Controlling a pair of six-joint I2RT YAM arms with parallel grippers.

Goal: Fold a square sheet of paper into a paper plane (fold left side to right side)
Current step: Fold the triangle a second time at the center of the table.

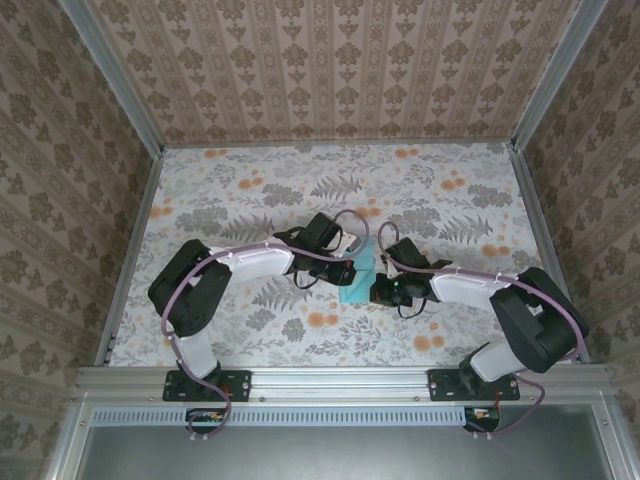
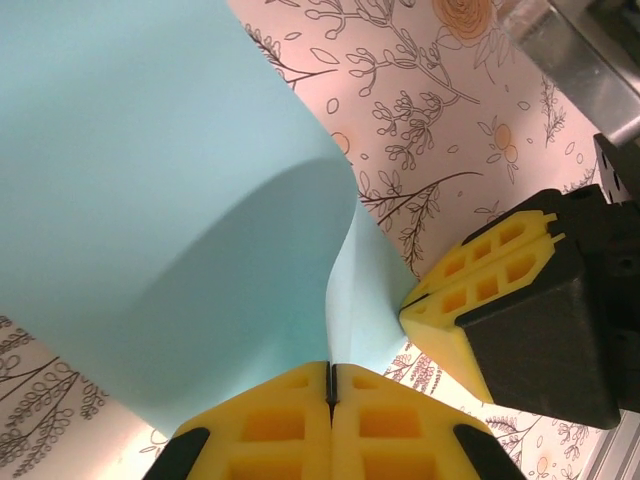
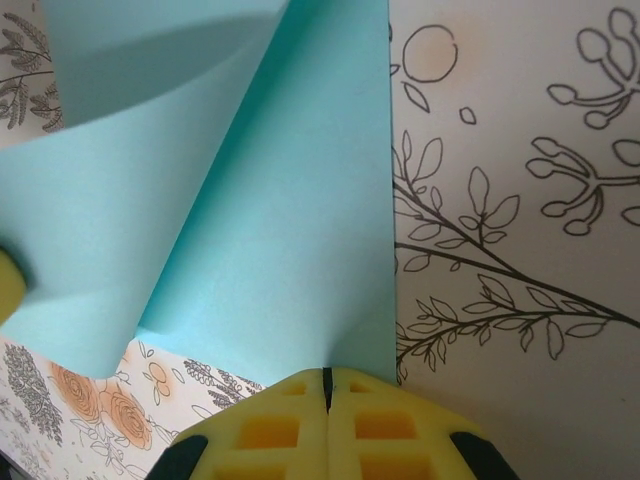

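Note:
The square sheet of paper (image 1: pixel 361 271) is light turquoise and sits mid-table, lifted between both arms. It bends into a loose curl rather than lying flat. My left gripper (image 1: pixel 349 268) is shut on one edge of the sheet (image 2: pixel 150 200), which runs down into the slit between the yellow jaws (image 2: pixel 330 372). My right gripper (image 1: pixel 386 288) is shut on the sheet's near edge (image 3: pixel 280 250), close to a corner (image 3: pixel 326 376). In the left wrist view the right gripper (image 2: pixel 411 309) pinches the paper a short way to the right. A yellow fingertip (image 3: pixel 8 285) of the left gripper touches the curl.
The floral table cover (image 1: pixel 250 190) spreads around both arms. Patterned walls stand at the left, back and right, with metal posts (image 1: pixel 110 70) at the corners. A metal rail (image 1: pixel 340 378) carrying the arm bases runs along the near edge.

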